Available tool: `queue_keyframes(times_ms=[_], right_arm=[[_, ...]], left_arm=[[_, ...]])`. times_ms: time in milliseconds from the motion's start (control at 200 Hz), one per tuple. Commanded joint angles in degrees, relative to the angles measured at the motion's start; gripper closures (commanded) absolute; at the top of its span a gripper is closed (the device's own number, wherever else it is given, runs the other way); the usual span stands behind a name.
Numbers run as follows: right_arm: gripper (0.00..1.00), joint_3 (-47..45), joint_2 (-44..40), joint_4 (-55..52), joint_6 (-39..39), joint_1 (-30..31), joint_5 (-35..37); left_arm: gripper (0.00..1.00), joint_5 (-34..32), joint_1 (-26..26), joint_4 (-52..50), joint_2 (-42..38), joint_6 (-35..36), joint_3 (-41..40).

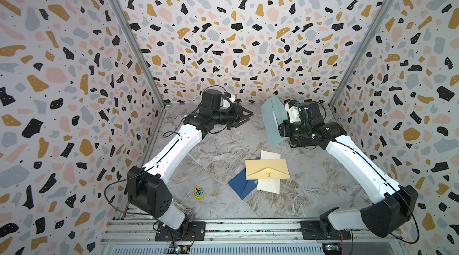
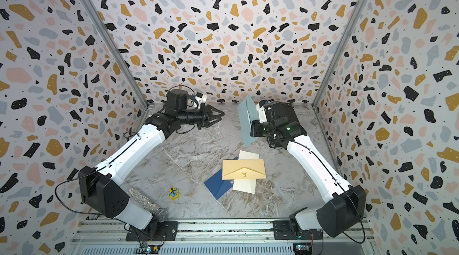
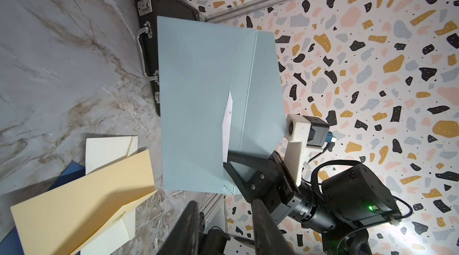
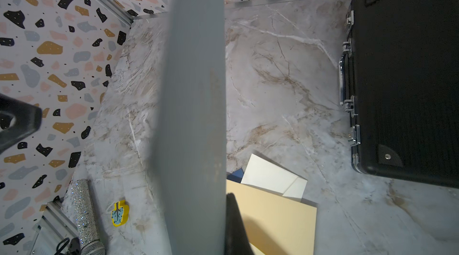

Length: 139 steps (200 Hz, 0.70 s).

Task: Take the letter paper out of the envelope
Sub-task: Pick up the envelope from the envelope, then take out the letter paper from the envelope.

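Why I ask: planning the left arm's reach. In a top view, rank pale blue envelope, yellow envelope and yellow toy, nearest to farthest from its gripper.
From the left gripper:
1. Pale blue envelope, held up just opposite.
2. Yellow envelope, flat in the middle.
3. Yellow toy, front left side.

A blurred grey-blue envelope [image 4: 193, 117] runs edge-on down mid-frame. At right a black case [image 4: 407, 75] lies on the bench [image 4: 285, 80]; lower right, a yellow envelope [image 4: 278, 221] overlaps a cream envelope [image 4: 268, 176].

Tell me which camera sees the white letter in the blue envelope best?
The left wrist view: the letter shows as a white sliver at the envelope opening. Both top views show only the envelope's outside; the right wrist view, a blurry close band.
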Motion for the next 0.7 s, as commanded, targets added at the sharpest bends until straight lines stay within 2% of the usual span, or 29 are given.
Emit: queue_keyframes(times_ms=[0, 160, 501, 691], right_arm=[[1.00, 2.5, -0.9, 1.4, -3.9, 1.4, 0.9], [1.00, 2.2, -1.2, 1.4, -5.6, 4.4, 4.0], [1.00, 3.1, -1.2, 0.2, -12.4, 11.8, 17.4], [1.00, 3.0, -0.9, 0.8, -15.1, 14.7, 20.4]], left_arm=[[0.63, -0.4, -2.0, -1.9, 1.6, 2.3, 4.4], [0.68, -1.7, -4.9, -2.9, 4.1, 2.3, 7.9], [0.66, -6.6, -7.8, -13.8, 7.5, 8.9, 14.4], [0.65, -7.6, -7.8, -16.1, 8.2, 11.2, 15.4]])
